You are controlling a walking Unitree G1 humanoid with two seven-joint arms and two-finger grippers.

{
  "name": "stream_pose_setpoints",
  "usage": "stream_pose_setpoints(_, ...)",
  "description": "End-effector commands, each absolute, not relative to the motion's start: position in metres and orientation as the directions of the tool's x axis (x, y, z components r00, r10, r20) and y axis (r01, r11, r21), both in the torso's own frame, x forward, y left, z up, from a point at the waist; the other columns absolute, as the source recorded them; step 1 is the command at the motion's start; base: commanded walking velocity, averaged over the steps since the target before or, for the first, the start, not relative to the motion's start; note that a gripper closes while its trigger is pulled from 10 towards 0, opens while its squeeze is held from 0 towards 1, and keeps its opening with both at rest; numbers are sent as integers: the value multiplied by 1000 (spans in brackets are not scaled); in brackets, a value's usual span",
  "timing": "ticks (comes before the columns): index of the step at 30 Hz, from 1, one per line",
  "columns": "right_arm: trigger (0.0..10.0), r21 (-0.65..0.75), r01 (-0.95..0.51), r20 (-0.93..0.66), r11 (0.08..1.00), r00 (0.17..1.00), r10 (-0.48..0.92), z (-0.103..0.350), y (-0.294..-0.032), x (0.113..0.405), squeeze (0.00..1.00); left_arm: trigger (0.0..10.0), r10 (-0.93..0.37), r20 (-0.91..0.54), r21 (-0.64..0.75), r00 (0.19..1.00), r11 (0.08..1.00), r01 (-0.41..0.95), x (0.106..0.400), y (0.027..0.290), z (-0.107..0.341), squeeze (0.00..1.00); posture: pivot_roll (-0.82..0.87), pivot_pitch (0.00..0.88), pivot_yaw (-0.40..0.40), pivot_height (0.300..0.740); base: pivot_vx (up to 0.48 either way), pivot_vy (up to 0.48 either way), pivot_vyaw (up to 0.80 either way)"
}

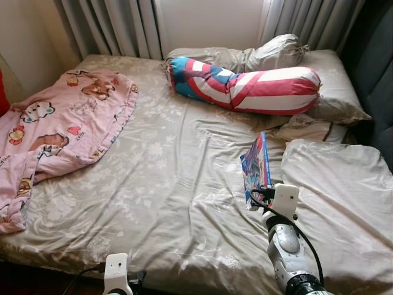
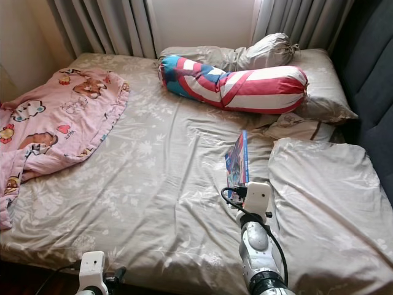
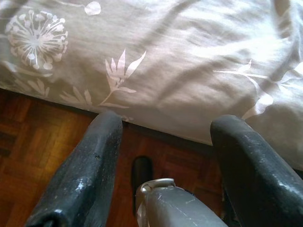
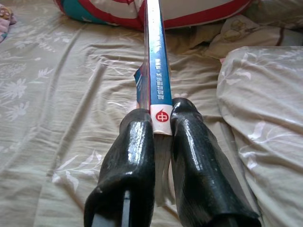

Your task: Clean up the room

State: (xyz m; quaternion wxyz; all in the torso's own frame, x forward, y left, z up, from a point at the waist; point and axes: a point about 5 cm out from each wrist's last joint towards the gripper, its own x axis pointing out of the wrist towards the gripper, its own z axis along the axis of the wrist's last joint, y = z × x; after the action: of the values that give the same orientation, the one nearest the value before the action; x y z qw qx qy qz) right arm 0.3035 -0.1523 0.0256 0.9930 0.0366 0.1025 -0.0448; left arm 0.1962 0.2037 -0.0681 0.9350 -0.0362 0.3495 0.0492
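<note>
Right end effector [image 4: 161,124]: both glossy black fingers [image 4: 135,156] pinch the lower edge of a thin book [image 1: 256,166], spine up. The spine is blue with white lettering and a small red mark on a white patch at its near end. From the head camera the book stands on edge over the bed [image 1: 172,184], cover colourful, just beside the near pillow [image 1: 338,196] on the robot's right.

Left end effector [image 3: 165,142]: fingers spread wide with nothing between them, low at the near edge of the bed, above reddish wood parquet floor [image 3: 42,142]. A dark rounded object sits on the floor between the fingers; possibly the robot's foot, too unclear to say.

Bed sheet: taupe, wrinkled, printed with pale leaf and dandelion motifs. Pink blanket [image 1: 55,123] with cartoon bear prints lies crumpled on the robot's left side. A cylindrical bolster [image 1: 245,85], striped red, white and blue, lies along the far side. Behind it is a knotted grey fabric bundle [image 1: 276,52] and further taupe pillows [image 1: 331,86]. Grey pleated curtains [image 1: 116,24] hang behind the bed.
</note>
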Motion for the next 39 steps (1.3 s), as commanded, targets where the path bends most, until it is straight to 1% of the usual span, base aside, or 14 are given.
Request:
stream_pose_setpoints(1, 10000, 55, 76, -165, 996, 984, -66, 36, -149, 311, 0, 10000, 72, -678, -34, 731, 991, -129, 189, 206, -72, 0, 128, 80, -15, 698, 0, 0, 0)
stream_pose_setpoints(4, 10000, 60, 72, -152, 996, 986, -62, 36, -148, 311, 0, 10000, 72, -678, -34, 732, 991, -129, 189, 206, -72, 0, 128, 82, -15, 684, 0, 0, 0)
stream_pose_setpoints(13, 10000, 46, 90, -159, 995, 984, -82, 35, -150, 310, 0, 10000, 71, -680, -31, 730, 992, -126, 189, 205, -72, 0, 127, 85, -14, 684, 0, 0, 0)
stream_pose_setpoints(15, 10000, 49, 103, -182, 993, 979, -92, 34, -152, 311, 0, 10000, 71, -681, -31, 729, 991, -126, 188, 205, -73, 0, 127, 85, -14, 671, 0, 0, 0)
stream_pose_setpoints(18, 10000, 52, 83, -154, 995, 985, -75, 36, -149, 311, 0, 10000, 72, -680, -32, 730, 991, -127, 189, 205, -72, 0, 128, 85, -13, 652, 0, 0, 0)
stream_pose_setpoints(24, 10000, 47, 79, -154, 996, 985, -71, 36, -149, 310, 0, 10000, 73, -677, -33, 733, 991, -129, 189, 206, -72, 0, 128, 83, -13, 652, 0, 0, 0)
stream_pose_setpoints(27, 10000, 52, 81, -154, 995, 985, -73, 36, -149, 310, 0, 10000, 85, -658, -22, 748, 991, -131, 191, 208, -69, 0, 124, 81, -13, 652, 0, 0, 0)
stream_pose_setpoints(28, 10000, 55, 79, -153, 995, 986, -70, 36, -149, 310, 0, 10000, 95, -637, -13, 765, 991, -134, 195, 209, -66, 0, 122, 81, -12, 652, 0, 0, 0)
stream_pose_setpoints(29, 10000, 60, 72, -153, 996, 986, -62, 36, -148, 310, 0, 10000, 121, -577, -2, 807, 989, -150, 206, 213, -57, 0, 120, 82, -12, 652, 0, 0, 0)
stream_pose_setpoints(31, 10000, 65, 65, -152, 996, 987, -54, 36, -147, 310, 0, 10000, 139, -522, -13, 841, 985, -172, 217, 215, -49, 0, 116, 81, -12, 652, 0, 0, 0)
stream_pose_setpoints(33, 10000, 69, 49, -153, 996, 987, -39, 36, -146, 310, 0, 10000, 143, -402, -41, 904, 984, -173, 240, 215, -29, 0, 116, 81, -12, 652, 0, 0, 0)
stream_pose_setpoints(35, 10000, 70, 43, -156, 997, 987, -31, 35, -145, 309, 0, 10000, 119, -276, -52, 954, 989, -139, 259, 213, -7, 0, 117, 77, -12, 652, 0, 0, 0)
stream_pose_setpoints(36, 10000, 72, 40, -156, 997, 987, -29, 35, -144, 309, 0, 10000, 89, -193, -47, 977, 994, -100, 271, 209, 7, 0, 119, 76, -11, 652, 0, 0, 0)
stream_pose_setpoints(39, 10000, 75, 37, -154, 996, 988, -26, 35, -143, 309, 0, 10000, 60, -163, -28, 985, 997, -65, 274, 207, 12, 0, 120, 70, -9, 652, 0, 0, 0)
